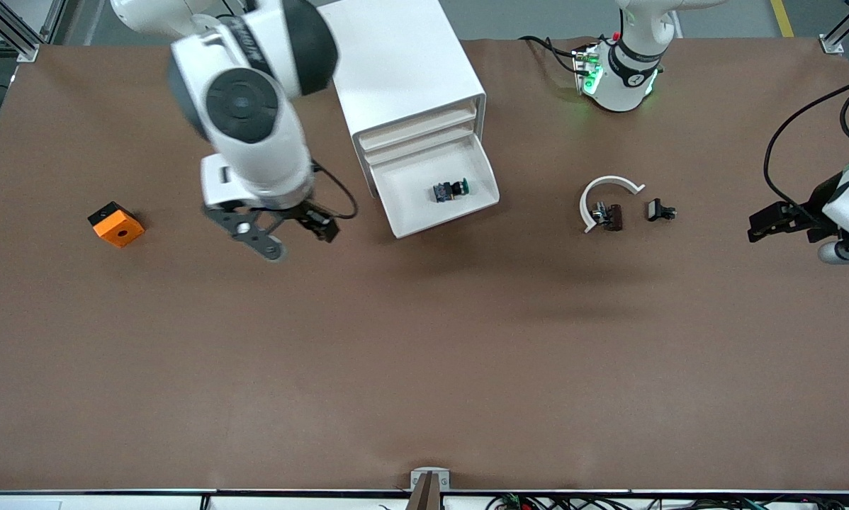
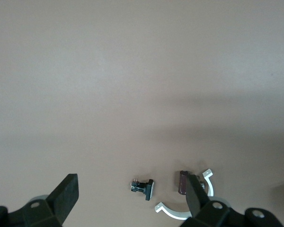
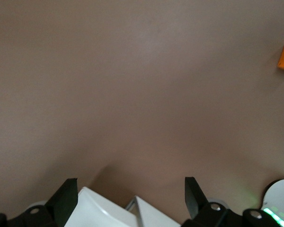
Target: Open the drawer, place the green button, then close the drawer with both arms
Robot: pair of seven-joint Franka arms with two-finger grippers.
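Observation:
The white cabinet [image 1: 403, 64] has its lowest drawer [image 1: 407, 212] pulled out. The button [image 1: 451, 190], green-capped, lies on its side in that drawer. My right gripper [image 1: 290, 234] hangs open over the table between the drawer and the orange cube, holding nothing. In the right wrist view a white drawer corner [image 3: 99, 210] shows between the open right gripper's [image 3: 128, 196] fingers. My left gripper [image 1: 768, 221] moves, open, at the left arm's end of the table. The left wrist view shows the left gripper [image 2: 131, 198] empty, with a small black part [image 2: 143, 187] on the table below.
An orange cube [image 1: 116, 224] with a hole sits toward the right arm's end. A dark brown part with a white arc [image 1: 606, 205] and a small black part [image 1: 660, 210] lie between the drawer and the left gripper. The left arm's base [image 1: 619, 78] stands beside the cabinet.

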